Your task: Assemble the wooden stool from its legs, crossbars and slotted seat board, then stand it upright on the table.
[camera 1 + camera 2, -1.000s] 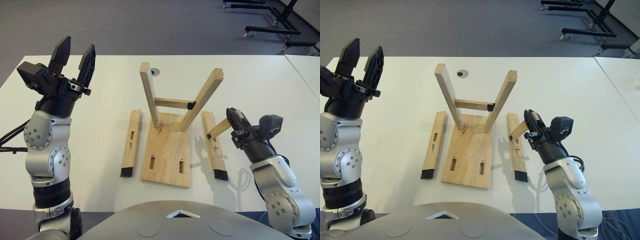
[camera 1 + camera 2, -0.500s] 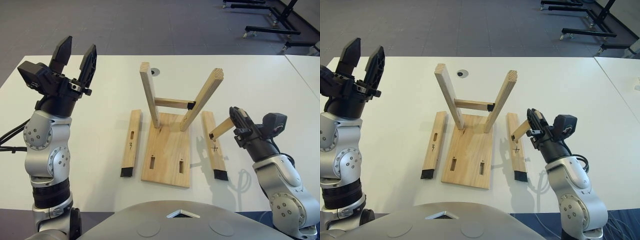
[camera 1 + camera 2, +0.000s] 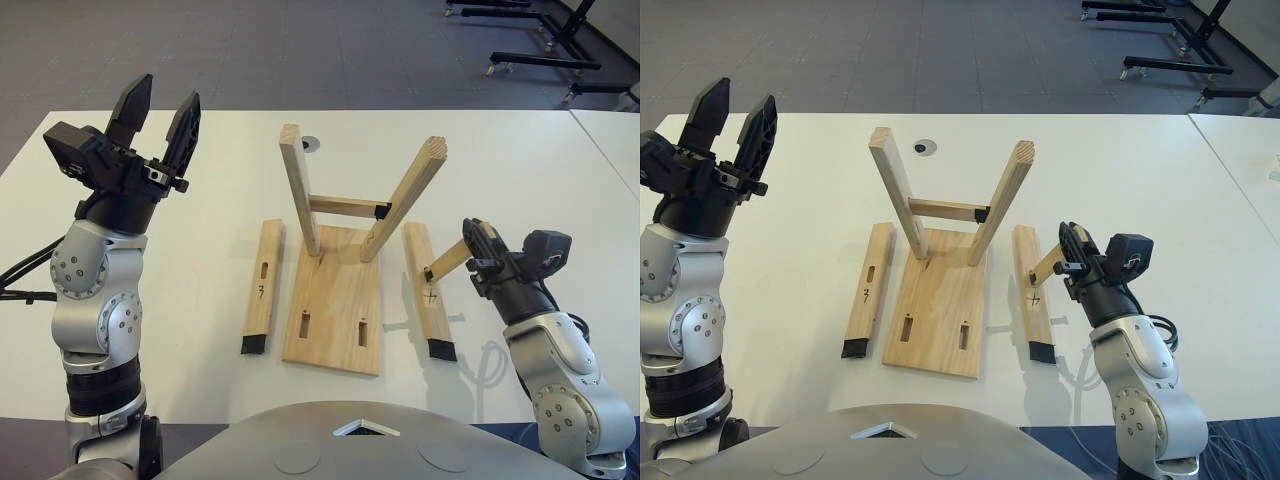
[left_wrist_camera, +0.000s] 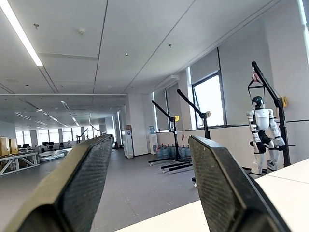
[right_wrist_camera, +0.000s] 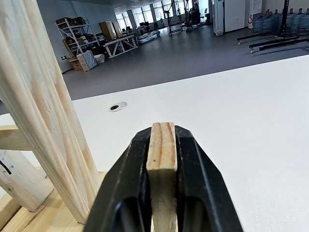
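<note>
You face a white counter [image 3: 520,160] with a small round port [image 3: 311,144] near its far edge. Grey floor and black wheeled frames [image 3: 540,50] lie beyond. The seat board [image 3: 335,320] lies flat at centre. Two standing legs [image 3: 298,190], joined by a fitted crossbar [image 3: 345,207], lean on its far end. A left loose leg [image 3: 262,287] and a right loose leg [image 3: 425,290] lie flat beside the board. Your right tool [image 3: 478,248] clamps a short crossbar [image 3: 448,260] above the right loose leg; you cannot tell whether they touch. Your left tool [image 3: 165,95] hangs high at the left, fingers wide, empty
</note>
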Robot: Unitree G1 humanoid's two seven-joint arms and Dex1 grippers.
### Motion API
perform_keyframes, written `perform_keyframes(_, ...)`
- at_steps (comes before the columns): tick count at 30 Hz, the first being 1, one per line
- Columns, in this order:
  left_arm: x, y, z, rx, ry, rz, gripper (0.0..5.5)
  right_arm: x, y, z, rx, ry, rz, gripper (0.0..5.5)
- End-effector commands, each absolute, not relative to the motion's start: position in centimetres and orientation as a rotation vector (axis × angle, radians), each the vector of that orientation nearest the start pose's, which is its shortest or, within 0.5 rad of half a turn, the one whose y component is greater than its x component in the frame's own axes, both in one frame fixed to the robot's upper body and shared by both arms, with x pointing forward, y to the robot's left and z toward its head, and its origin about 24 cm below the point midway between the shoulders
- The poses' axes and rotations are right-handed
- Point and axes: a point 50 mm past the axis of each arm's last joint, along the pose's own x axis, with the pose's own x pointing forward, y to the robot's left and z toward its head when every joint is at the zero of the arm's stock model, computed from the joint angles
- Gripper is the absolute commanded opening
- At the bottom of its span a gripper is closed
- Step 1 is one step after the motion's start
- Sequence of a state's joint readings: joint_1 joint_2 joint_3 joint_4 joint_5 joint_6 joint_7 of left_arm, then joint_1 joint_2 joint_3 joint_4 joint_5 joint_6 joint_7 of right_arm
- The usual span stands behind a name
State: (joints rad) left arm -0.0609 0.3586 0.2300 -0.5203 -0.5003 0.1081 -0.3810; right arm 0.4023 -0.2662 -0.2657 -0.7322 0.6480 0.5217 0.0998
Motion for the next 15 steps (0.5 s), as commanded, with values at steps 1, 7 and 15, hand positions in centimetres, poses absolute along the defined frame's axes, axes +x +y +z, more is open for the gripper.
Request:
perform_keyframes(1, 23.0, 19.5, 19.3, 0.035, -0.531, -0.432, 2.85, 16.6, -21.0, 10.1, 0.242, 0.116, 0.11, 0.38)
perform_keyframes(7, 23.1, 19.4, 19.3, 0.039, -0.526, -0.444, 2.85, 16.3, -21.0, 8.7, 0.236, 0.166, 0.102, 0.38)
perform_keyframes(15, 23.0, 19.4, 19.3, 0.044, -0.521, -0.45, 2.85, 15.6, -21.6, 7.7, 0.172, 0.204, 0.055, 0.38)
